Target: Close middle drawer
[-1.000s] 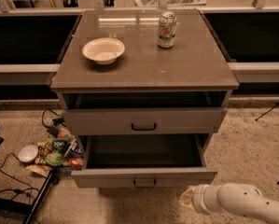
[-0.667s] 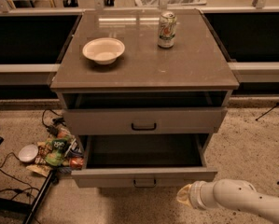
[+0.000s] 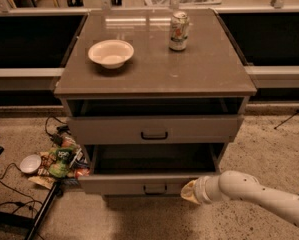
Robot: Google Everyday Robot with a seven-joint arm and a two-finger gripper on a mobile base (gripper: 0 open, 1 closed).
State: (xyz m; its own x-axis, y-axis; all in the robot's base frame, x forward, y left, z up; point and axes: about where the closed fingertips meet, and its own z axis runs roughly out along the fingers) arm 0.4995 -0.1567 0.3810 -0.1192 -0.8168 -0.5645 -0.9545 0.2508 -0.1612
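The desk [image 3: 189,69] is a grey drawer unit with a flat brownish top. On that top a white bowl [image 3: 111,52] stands toward the left, and a soda can [image 3: 179,31] stands upright toward the back, right of the bowl and well apart from it. The middle drawer [image 3: 119,185] is pulled far out, its dark inside open to view and its plain grey front with a small black handle [image 3: 155,188] facing the camera. Above it the upper drawer [image 3: 154,129] is out only a little, with a dark gap under the desk top. The white arm [image 3: 259,194] reaches in from the lower right, and its claw [image 3: 190,191] sits at the right end of the middle drawer's front, touching or just beside it. Whether the claw is spread or closed I cannot tell. On the speckled floor left of the desk lie bright snack packets [image 3: 61,159], a small white dish [image 3: 30,163] and dark cables [image 3: 9,179].
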